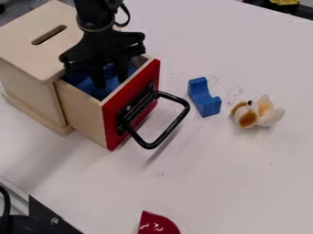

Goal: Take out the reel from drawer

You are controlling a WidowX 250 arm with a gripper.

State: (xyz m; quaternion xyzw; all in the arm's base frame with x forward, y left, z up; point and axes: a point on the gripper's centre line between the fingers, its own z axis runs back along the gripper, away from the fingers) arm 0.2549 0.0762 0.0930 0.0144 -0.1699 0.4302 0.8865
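The black gripper (110,77) points down into the open drawer (83,110) of the wooden box, its lower part inside the compartment. Dark blue, rounded material, possibly the reel (109,71), shows right at the gripper, partly covered by it. Whether the gripper holds it cannot be made out. Lighter blue covers the inside of the drawer around it. The drawer has a red front and a black loop handle (166,137) that sticks out toward the lower right.
Right of the drawer lie a blue notched block (204,97) and a white-and-brown plush toy (257,113). A red shiny object (157,224) sits at the bottom edge. The box's wooden top (38,55) has a slot. Dark equipment (45,217) occupies the lower left corner.
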